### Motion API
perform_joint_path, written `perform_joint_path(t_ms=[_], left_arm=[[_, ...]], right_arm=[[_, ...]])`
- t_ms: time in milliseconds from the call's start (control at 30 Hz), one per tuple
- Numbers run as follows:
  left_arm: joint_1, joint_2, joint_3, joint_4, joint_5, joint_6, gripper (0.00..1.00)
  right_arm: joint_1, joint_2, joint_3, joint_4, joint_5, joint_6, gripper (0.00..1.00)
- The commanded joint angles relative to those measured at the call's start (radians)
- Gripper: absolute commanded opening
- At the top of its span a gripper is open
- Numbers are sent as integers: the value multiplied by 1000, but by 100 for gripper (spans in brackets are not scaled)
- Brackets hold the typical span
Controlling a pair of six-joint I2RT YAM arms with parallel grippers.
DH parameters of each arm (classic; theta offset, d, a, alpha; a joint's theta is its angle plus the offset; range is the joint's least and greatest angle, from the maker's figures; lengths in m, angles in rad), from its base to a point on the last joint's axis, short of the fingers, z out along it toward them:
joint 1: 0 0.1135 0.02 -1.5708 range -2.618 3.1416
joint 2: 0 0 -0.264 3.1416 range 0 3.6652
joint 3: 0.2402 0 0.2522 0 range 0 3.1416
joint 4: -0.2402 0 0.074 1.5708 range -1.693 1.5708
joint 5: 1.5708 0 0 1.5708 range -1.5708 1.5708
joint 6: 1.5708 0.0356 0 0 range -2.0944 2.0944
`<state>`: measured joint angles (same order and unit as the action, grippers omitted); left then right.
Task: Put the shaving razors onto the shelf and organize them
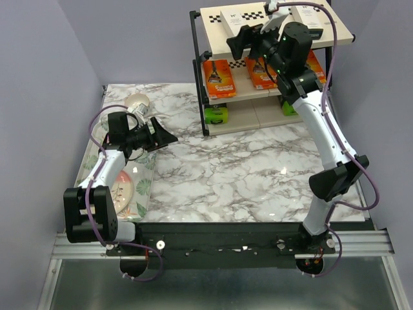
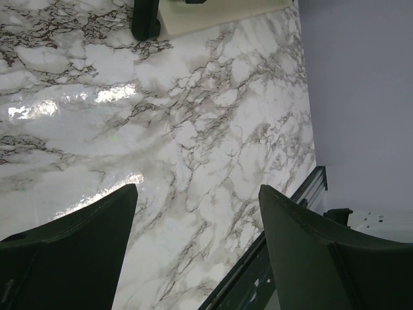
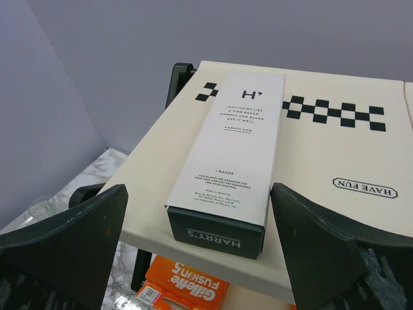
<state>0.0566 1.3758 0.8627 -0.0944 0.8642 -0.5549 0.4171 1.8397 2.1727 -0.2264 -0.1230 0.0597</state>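
Observation:
The shelf (image 1: 201,97) stands at the back right. Its top board (image 3: 335,161) holds two white razor boxes (image 1: 232,17) (image 1: 311,22). The middle board holds three orange packs (image 1: 219,77) (image 1: 261,74) (image 1: 315,64). The bottom board holds two black and lime-green packs (image 1: 216,115) (image 1: 289,108). My right gripper (image 1: 240,40) is open and empty, just in front of the left white box (image 3: 235,142), which lies flat between the fingers' line of sight. An orange pack (image 3: 187,287) shows below. My left gripper (image 1: 164,135) is open and empty over the marble table (image 2: 193,129).
A floral tray (image 1: 143,194) with a pink plate (image 1: 122,187) lies at the near left. A clear glass item (image 1: 137,103) sits at the far left. The shelf's black foot (image 2: 145,19) shows in the left wrist view. The table's front rail (image 2: 284,226) runs beside the left gripper.

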Motion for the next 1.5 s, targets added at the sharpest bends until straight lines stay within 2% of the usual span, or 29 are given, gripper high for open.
perform_joint_path(t_ms=[0,67,367,633,733,767,833,867,933,1000,1133,1200,1333,1467], left_arm=[[14,-32,-21,22,13,-17,85],[17,-30,-14,21,13,-16,85],[25,-30,-27,35,12,-31,85],[28,-27,-28,44,13,-37,85],[29,-26,-27,42,15,-37,85],[31,-26,-27,44,16,-37,85],[31,-27,-21,36,15,-36,85],[31,-27,-13,35,13,-31,85],[32,-30,1,22,1,-20,87],[31,-29,41,-14,-17,15,99],[32,-17,111,-68,-50,70,99],[32,-15,133,-76,-79,67,99],[29,-17,174,-126,-160,107,99],[19,-23,245,-205,-252,183,99]], right_arm=[[48,35,6,-8,115,-49,93],[55,46,6,-14,177,-43,85],[55,79,18,-7,284,-18,67],[55,118,42,-4,270,-17,65],[55,115,30,-5,237,-30,72],[55,107,23,-4,229,-37,79],[55,61,-20,9,233,-49,87],[55,43,-34,19,240,-49,99],[55,-25,-72,25,255,-92,100],[54,-80,-102,30,307,-87,100],[55,-300,-272,78,341,-142,100],[54,-374,-380,35,326,-144,100],[54,-510,-574,-200,133,-144,100],[55,-597,-727,-449,204,-6,100]])
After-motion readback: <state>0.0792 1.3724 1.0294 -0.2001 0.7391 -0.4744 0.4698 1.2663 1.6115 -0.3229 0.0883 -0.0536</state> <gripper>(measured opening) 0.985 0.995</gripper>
